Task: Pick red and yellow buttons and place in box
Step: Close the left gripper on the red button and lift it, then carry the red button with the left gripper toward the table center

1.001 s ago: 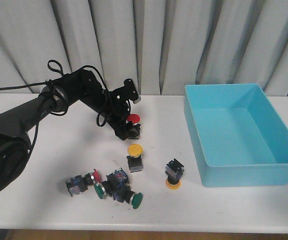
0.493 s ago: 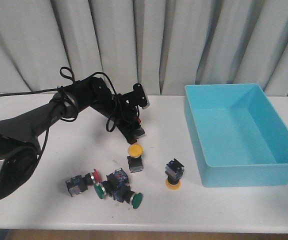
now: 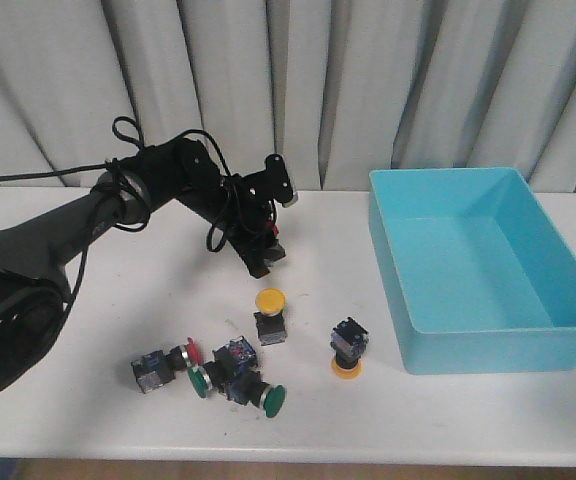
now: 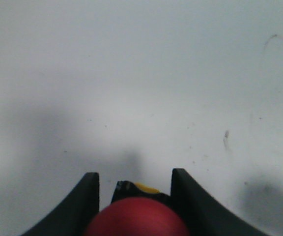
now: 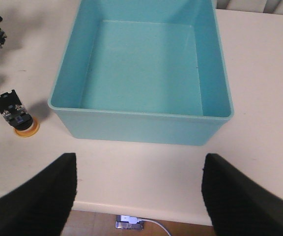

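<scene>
Your left gripper has its jaws closed on a red-capped push-button, held above the white table at the far left-centre, well apart from the turquoise box. In the left wrist view the red cap fills the gap between the two black fingers, so the hold looks to be on the cap or just under it; a rounded cap could slip or twist out during the carry across to the box. The box is empty. Two yellow-capped buttons and another red one wait near the green ones. Your right gripper sits spread wide, holding nothing, just short of the box's near wall.
</scene>
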